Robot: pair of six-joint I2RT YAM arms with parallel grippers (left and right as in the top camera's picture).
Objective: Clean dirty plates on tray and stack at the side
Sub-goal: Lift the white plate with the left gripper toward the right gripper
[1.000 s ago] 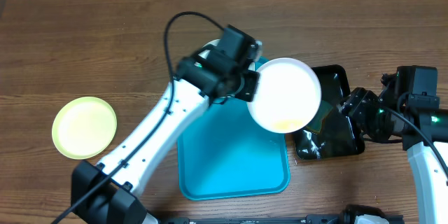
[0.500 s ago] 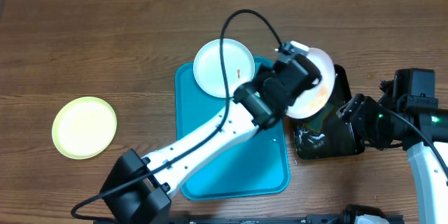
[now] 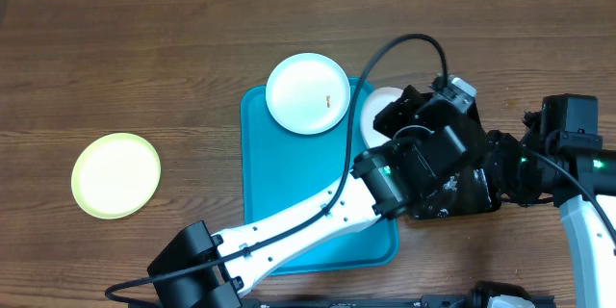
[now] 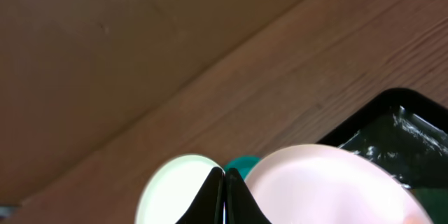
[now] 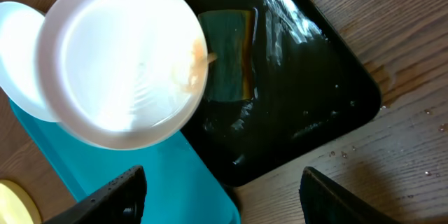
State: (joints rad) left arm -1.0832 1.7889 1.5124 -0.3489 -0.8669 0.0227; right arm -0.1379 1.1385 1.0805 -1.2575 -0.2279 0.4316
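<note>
My left gripper (image 3: pixel 402 117) is shut and empty, and a white plate (image 3: pixel 378 106) is tilted over the left edge of the black tray (image 3: pixel 472 202). In the right wrist view this plate (image 5: pixel 119 63) has an orange smear near its rim. A second white plate (image 3: pixel 308 93) with an orange-red speck lies on the far corner of the turquoise tray (image 3: pixel 289 241). The pale yellow-green plate (image 3: pixel 116 174) lies on the table at the far left. My right gripper (image 5: pixel 224 203) is open and empty above the black tray's right edge.
The black tray (image 5: pixel 301 91) is wet and holds a green sponge (image 5: pixel 227 56). Water drops lie on the wooden table (image 5: pixel 392 154) next to it. My left arm (image 3: pixel 318 217) stretches across the turquoise tray.
My left arm has swung the white plate to the right, from over the turquoise tray to the black tray's edge, uncovering the second white plate. The right arm has not moved.
</note>
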